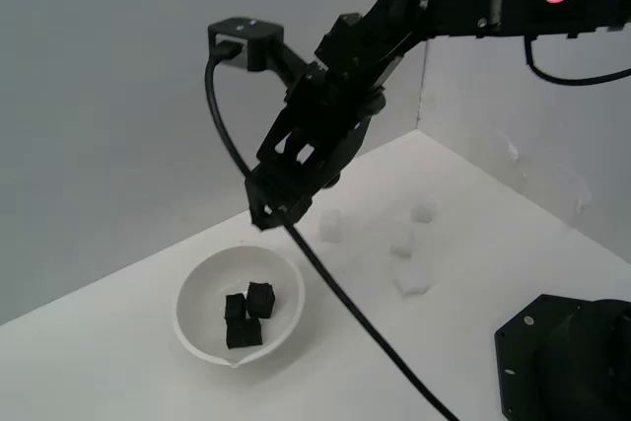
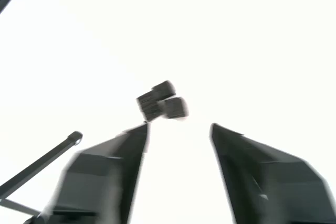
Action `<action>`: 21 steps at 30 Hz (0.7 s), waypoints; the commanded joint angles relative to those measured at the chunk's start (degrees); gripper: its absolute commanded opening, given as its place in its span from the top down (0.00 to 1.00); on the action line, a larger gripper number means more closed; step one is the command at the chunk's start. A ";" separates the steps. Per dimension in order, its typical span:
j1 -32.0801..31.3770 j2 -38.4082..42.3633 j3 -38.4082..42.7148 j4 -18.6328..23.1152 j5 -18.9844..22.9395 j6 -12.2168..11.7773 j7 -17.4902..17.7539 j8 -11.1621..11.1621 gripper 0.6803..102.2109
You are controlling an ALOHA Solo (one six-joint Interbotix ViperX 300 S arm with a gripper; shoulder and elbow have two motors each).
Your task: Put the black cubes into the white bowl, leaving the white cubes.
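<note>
— Black gripper [image 2: 178, 129]: state?
— Jaws spread apart, nothing between them, touching nothing.
— Black cubes [image 1: 247, 315]?
— Three, clustered and touching inside the white bowl [image 1: 197, 288], below the fingertips.
— White cubes [image 1: 411, 279]?
— Four, faint on the white table [image 1: 118, 362], to the right of the bowl, well apart from it.
— Obstructions?
— Black cable [image 1: 335, 293], trailing down past the bowl's rim.
— Pose?
— Arm slanted down from above, fingers aimed at the bowl, hovering clear
</note>
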 commanded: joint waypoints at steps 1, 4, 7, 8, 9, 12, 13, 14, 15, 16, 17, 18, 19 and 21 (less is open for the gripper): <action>2.55 4.04 4.48 0.18 -0.26 0.09 0.44 0.53 0.77; 5.80 6.59 6.94 1.05 0.62 0.26 0.35 1.93 0.98; 9.40 8.17 8.70 2.55 2.02 0.44 0.35 3.16 0.98; 10.72 8.61 9.14 3.34 2.72 0.62 0.35 3.60 0.98; 12.13 8.96 9.40 4.13 3.52 0.70 0.26 4.31 0.98; 15.12 10.02 10.37 6.77 6.24 0.62 -0.70 5.89 0.98; 15.64 10.28 10.72 7.73 7.12 0.70 -1.58 6.24 0.98; 15.91 10.72 11.25 8.70 8.09 0.70 -2.72 6.33 0.98; 15.91 11.25 11.69 9.58 9.14 0.70 -4.04 6.59 0.98; 15.91 11.78 12.22 10.55 10.11 0.70 -5.45 6.59 0.98; 15.91 12.39 12.83 11.51 10.99 0.70 -7.03 6.59 0.98; 15.91 13.10 13.45 12.57 12.04 0.62 -8.61 6.68 0.98; 15.91 13.71 14.24 13.54 13.10 0.70 -10.02 6.68 0.98; 15.91 15.38 15.91 15.29 14.94 0.62 -12.57 6.77 0.98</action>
